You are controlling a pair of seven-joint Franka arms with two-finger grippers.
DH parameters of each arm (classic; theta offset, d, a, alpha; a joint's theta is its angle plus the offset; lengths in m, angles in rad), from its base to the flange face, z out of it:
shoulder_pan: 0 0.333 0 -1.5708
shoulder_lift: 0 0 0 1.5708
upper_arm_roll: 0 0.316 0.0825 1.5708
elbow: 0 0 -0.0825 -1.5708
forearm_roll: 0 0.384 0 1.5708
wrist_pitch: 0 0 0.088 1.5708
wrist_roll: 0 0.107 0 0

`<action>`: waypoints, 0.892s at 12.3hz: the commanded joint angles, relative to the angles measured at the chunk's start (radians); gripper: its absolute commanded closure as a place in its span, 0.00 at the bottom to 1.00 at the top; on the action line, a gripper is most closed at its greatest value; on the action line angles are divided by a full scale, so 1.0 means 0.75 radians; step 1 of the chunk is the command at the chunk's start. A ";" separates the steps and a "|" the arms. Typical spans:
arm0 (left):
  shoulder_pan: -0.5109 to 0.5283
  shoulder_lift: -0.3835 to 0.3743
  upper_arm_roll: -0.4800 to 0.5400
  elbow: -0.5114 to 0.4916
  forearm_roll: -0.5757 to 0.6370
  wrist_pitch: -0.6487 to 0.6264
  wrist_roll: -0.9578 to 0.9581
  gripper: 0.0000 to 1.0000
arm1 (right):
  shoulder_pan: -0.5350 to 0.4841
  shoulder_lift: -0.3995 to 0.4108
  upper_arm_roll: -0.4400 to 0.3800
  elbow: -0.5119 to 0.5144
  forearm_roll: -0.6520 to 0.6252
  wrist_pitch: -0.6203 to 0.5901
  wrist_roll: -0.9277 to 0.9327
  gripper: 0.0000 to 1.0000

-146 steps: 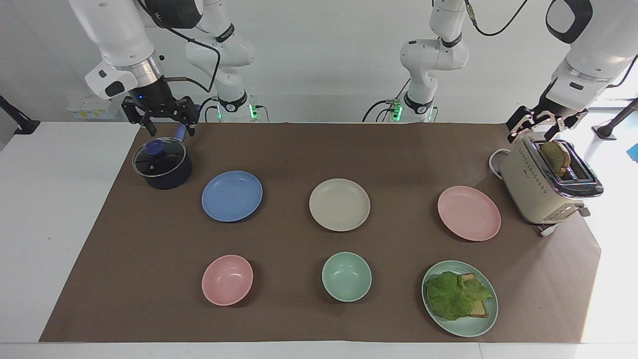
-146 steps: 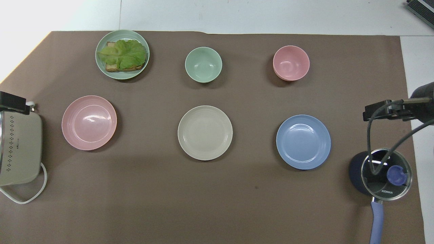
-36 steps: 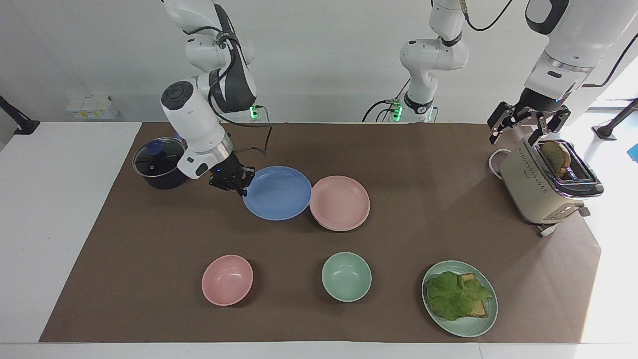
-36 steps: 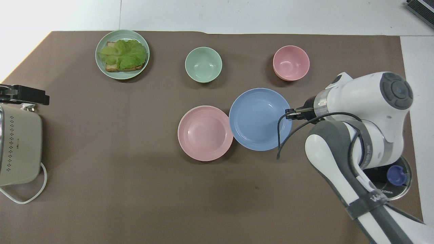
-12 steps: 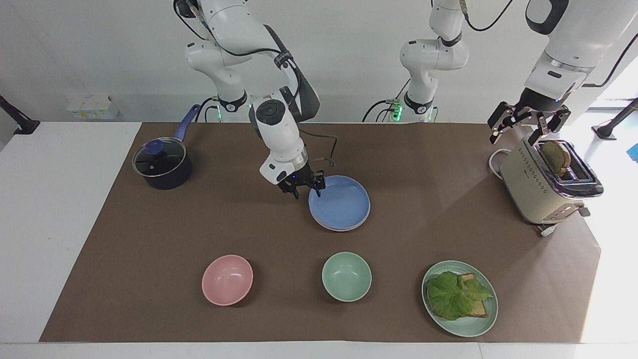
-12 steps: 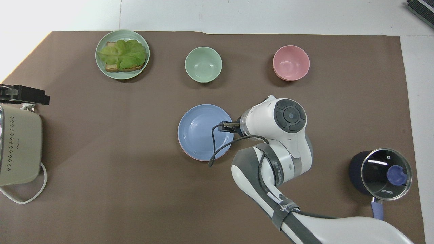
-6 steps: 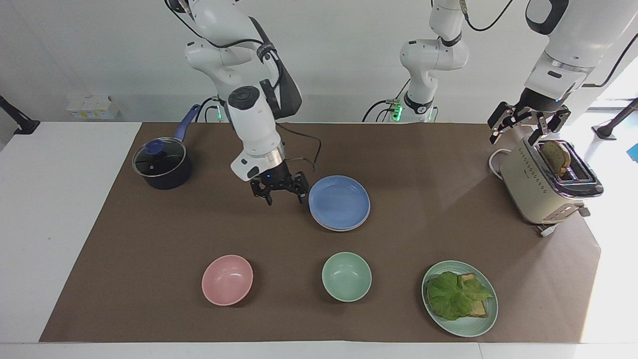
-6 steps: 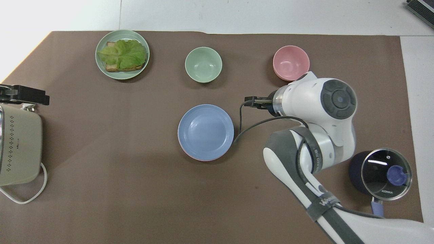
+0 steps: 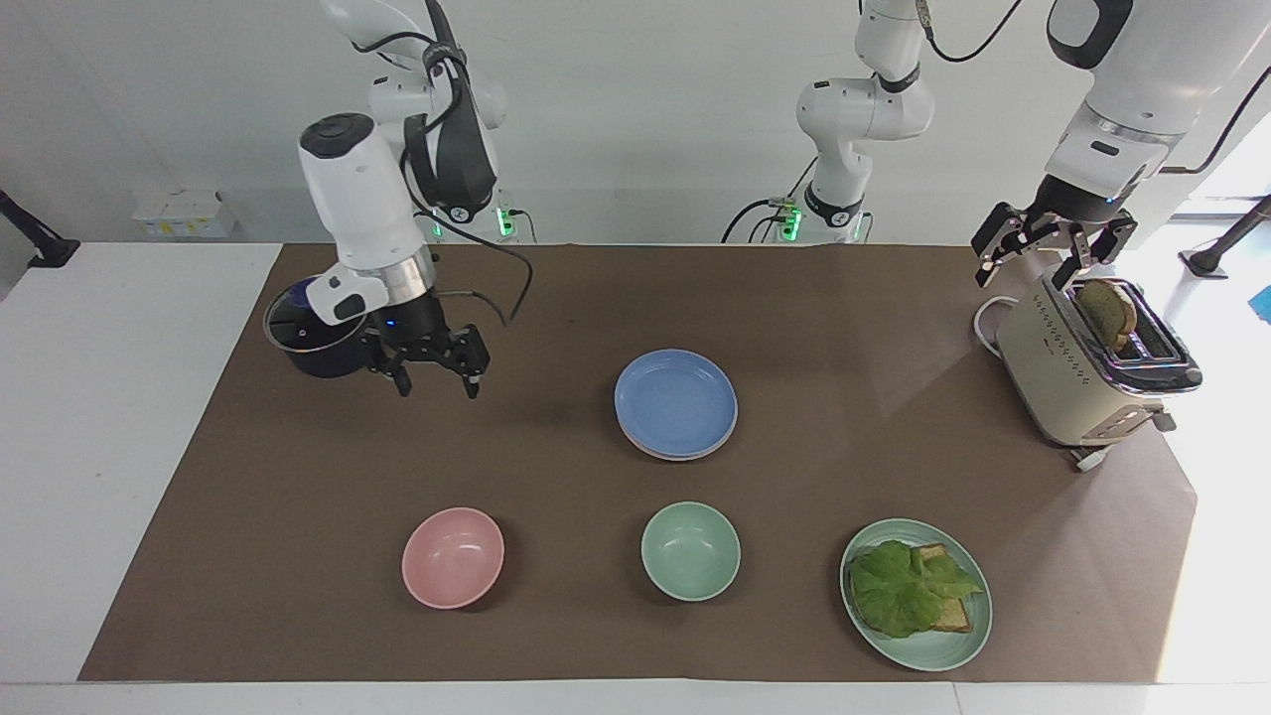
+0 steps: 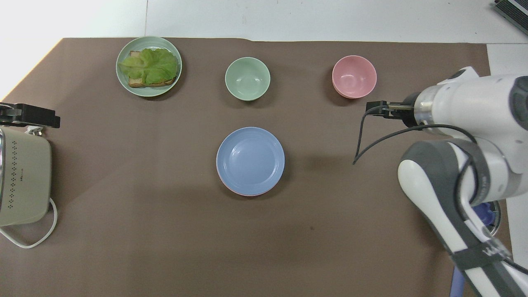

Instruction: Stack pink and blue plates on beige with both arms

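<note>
The blue plate (image 9: 676, 402) (image 10: 250, 160) lies on top of a stack in the middle of the brown mat. A thin rim of the pink plate (image 10: 247, 194) peeks out under it. The beige plate is hidden beneath them. My right gripper (image 9: 437, 387) (image 10: 371, 109) hangs open and empty over the mat, between the stack and the pot, well apart from the plates. At its own end of the table, my left gripper (image 9: 1028, 278) (image 10: 29, 115) waits open above the toaster (image 9: 1087, 367), holding nothing.
A dark pot with a glass lid (image 9: 308, 343) stands by the right arm. Farther from the robots sit a pink bowl (image 9: 453, 556), a green bowl (image 9: 690, 550) and a green plate (image 9: 968, 641) with toast and lettuce. A bread slice (image 9: 1107, 310) sticks out of the toaster.
My right gripper has left the blue plate on the stack and drawn back toward the pot, opening fully on the way. The left arm has moved only a little since the first pictures.
</note>
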 commanded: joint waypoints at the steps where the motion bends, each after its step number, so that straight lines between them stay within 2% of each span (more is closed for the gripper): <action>1: 0.009 -0.007 -0.005 -0.002 0.022 -0.019 0.017 0.00 | -0.097 -0.085 0.021 0.093 -0.026 -0.238 -0.117 0.00; 4: 0.009 -0.007 -0.005 -0.002 0.022 -0.019 0.017 0.00 | -0.109 -0.089 0.008 0.228 -0.030 -0.443 -0.150 0.00; 7: 0.009 -0.007 -0.005 -0.002 0.022 -0.019 0.017 0.00 | -0.093 -0.089 0.012 0.293 -0.126 -0.550 -0.150 0.00; 11: 0.009 -0.007 -0.005 -0.002 0.022 -0.019 0.017 0.00 | -0.085 -0.087 0.018 0.365 -0.140 -0.699 -0.152 0.00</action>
